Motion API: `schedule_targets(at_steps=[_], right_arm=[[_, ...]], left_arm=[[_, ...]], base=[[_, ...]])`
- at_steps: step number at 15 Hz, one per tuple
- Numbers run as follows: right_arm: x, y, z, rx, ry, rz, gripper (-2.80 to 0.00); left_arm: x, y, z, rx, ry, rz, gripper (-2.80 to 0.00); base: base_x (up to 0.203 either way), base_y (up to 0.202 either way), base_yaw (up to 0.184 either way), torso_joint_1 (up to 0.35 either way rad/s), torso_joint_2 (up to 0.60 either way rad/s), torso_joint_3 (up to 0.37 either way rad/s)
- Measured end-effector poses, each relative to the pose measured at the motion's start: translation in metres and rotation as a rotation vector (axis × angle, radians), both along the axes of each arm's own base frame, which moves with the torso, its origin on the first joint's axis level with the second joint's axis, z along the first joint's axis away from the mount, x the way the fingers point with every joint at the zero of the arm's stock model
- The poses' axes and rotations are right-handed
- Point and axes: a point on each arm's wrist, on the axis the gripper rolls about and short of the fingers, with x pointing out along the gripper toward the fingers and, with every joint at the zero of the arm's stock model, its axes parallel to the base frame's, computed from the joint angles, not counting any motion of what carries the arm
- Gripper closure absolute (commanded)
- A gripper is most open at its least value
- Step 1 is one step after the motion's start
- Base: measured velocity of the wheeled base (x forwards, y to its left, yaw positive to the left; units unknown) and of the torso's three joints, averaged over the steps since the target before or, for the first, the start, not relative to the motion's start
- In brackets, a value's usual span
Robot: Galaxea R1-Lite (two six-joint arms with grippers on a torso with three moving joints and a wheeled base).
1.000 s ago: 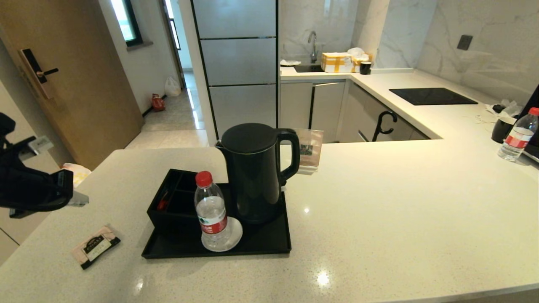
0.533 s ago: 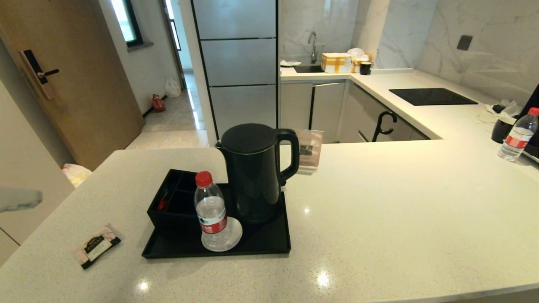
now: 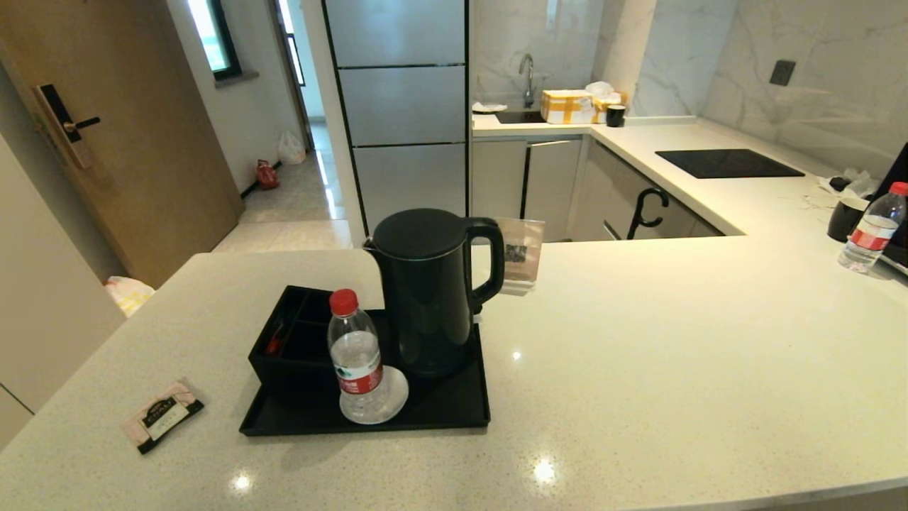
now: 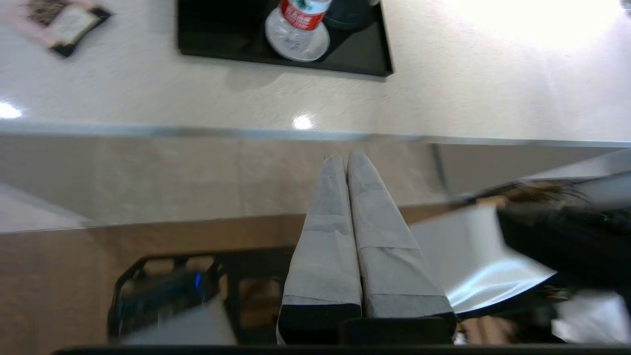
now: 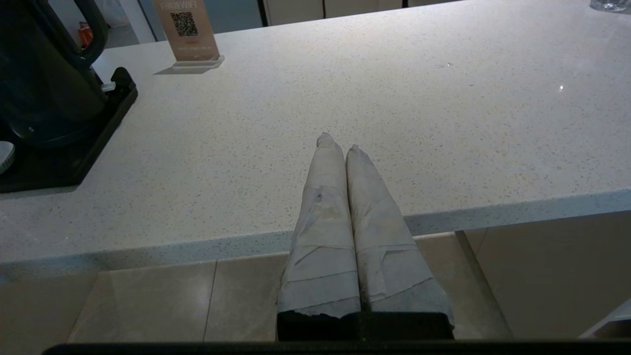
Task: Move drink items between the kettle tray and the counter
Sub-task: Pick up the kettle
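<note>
a: progress? looks near the end, or between moves. kettle [image 3: 428, 291] upright on the tray [image 3: 454, 411], seated at the tray's far right part, handle turned away from the divided box [image 3: 284, 348]. tea sachet [image 3: 162, 415] flat on the table [image 3: 674, 355], well apart from the tray, off its near left corner.

b: tools?

a: neither over the table. left tool [image 4: 345, 160] pressed narrow, holding nothing, hanging below the table edge on the near side of the tray. right tool [image 5: 339, 143] likewise pinched together and empty, at the table's near edge, well right of the tray.

b: left to do?

a: hard to judge. if sachet belongs in the box, one carry remaining; if meant for the table, nothing left for it.

b: counts?

a: one kettle. one sachet. one tray, one box on it. water bottles: two, one [image 3: 356, 358] on a white coaster on the tray, just beside the kettle, another [image 3: 871, 228] far right of the tray. one small card stand [image 3: 521, 257] behind the kettle.
</note>
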Motion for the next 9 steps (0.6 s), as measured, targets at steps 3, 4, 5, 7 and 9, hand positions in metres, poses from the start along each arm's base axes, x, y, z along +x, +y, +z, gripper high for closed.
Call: schedule_targets(at_steps=[3, 4, 5, 7, 9], right_arm=[[0.000, 0.000, 0.000, 0.000, 0.000, 0.000, 0.00], [0.000, 0.000, 0.000, 0.000, 0.000, 0.000, 0.00], [0.000, 0.000, 0.000, 0.000, 0.000, -0.001, 0.00], [0.000, 0.000, 0.000, 0.000, 0.000, -0.001, 0.00], [0.000, 0.000, 0.000, 0.000, 0.000, -0.002, 0.00]], left_arm=[[-0.054, -0.005, -0.026, 0.071, -0.053, 0.047, 0.00], [-0.063, -0.004, -0.031, 0.080, -0.070, 0.047, 0.00], [-0.069, -0.005, -0.034, 0.085, -0.092, 0.045, 0.00], [-0.077, -0.004, -0.040, 0.088, -0.101, 0.050, 0.00], [-0.093, 0.008, -0.061, 0.090, -0.078, 0.037, 0.00]], base=[[0.000, 0.000, 0.000, 0.000, 0.00, 0.000], [0.000, 0.000, 0.000, 0.000, 0.00, 0.000], [0.000, 0.000, 0.000, 0.000, 0.00, 0.000], [0.000, 0.000, 0.000, 0.000, 0.00, 0.000], [0.000, 0.000, 0.000, 0.000, 0.00, 0.000]])
